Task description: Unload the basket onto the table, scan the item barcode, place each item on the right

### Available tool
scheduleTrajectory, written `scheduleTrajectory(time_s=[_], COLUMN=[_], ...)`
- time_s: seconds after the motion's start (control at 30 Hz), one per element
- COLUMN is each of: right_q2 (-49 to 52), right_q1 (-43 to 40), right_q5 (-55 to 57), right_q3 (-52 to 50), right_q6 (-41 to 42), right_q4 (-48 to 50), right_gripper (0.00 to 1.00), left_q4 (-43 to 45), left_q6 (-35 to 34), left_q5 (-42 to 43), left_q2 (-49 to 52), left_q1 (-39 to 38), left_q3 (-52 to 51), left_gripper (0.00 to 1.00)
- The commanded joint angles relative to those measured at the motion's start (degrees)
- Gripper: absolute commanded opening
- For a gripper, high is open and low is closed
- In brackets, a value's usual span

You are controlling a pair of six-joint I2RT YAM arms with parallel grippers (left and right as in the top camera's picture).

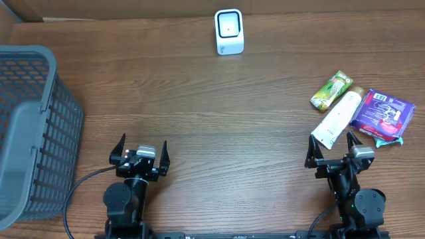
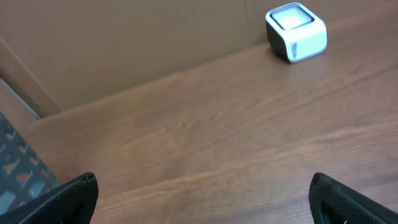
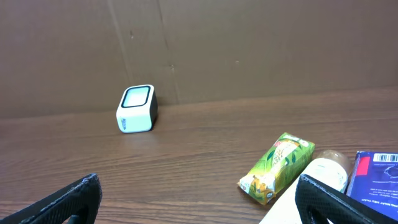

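Note:
A white barcode scanner stands at the table's far edge, also seen as a scanner in the left wrist view and a scanner in the right wrist view. Three items lie at the right: a green packet, a white tube and a purple packet. My left gripper stands open near the front edge, nothing between its fingers. My right gripper is open too, just in front of the white tube.
A grey mesh basket takes up the left side of the table. A cardboard wall rises behind the scanner. Bare wooden tabletop lies between the grippers and the scanner.

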Motion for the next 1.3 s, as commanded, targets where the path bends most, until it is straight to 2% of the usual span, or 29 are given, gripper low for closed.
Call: scheduleTrajectory(time_s=[0.0,0.2,1.27], right_q2=[-0.7,-0.7,-0.7], right_q1=[-0.3,-0.3,-0.3], right_q5=[0.3,0.3,0.3], right_q3=[-0.6,-0.6,-0.6], right_q6=[-0.2,-0.2,-0.2], right_q4=[0.4,0.4,0.4], right_gripper=[1.00,1.00,1.00], left_q4=[-3.0,-4.0,-4.0], left_q6=[3.1,2.8,2.8], left_q5=[-0.8,-0.9,-1.0], left_q2=[-4.6,-10.8,-10.5], left_q1=[0.6,1.2,1.2], left_q3=[-0.2,-0.2,-0.2], left_gripper=[1.00,0.99,1.00])
